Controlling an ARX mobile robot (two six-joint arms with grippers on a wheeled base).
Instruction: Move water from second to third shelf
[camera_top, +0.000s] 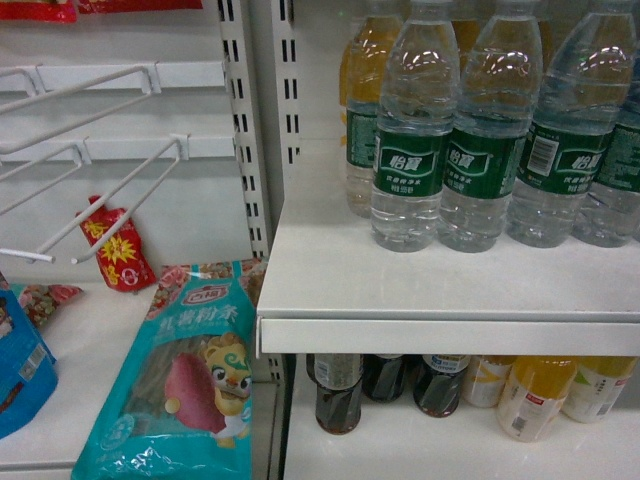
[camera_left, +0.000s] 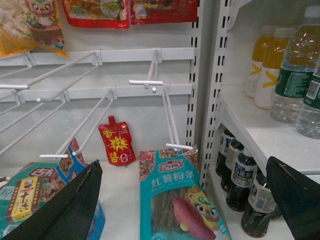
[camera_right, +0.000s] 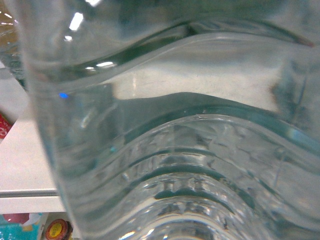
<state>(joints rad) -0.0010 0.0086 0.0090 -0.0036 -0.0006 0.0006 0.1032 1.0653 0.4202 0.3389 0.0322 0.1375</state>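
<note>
Several clear water bottles (camera_top: 410, 140) with dark green labels stand in a row on the white shelf (camera_top: 400, 295) at the upper right of the head view. They also show at the right edge of the left wrist view as water bottles (camera_left: 295, 75). One ribbed water bottle (camera_right: 165, 125) fills most of the right wrist view, pressed close to the camera and hiding the right gripper's fingers. My left gripper (camera_left: 185, 200) is open in front of the shelves, facing a teal packet, with nothing between its black fingers (camera_left: 65, 210). Neither arm shows in the head view.
Dark drink bottles (camera_top: 338, 390) and yellow ones (camera_top: 535, 395) stand on the shelf below. A teal noodle packet (camera_top: 185, 380) and a red pouch (camera_top: 118, 245) lie in the left bay under white wire hooks (camera_top: 90, 100). A slotted upright (camera_top: 245, 120) divides the bays.
</note>
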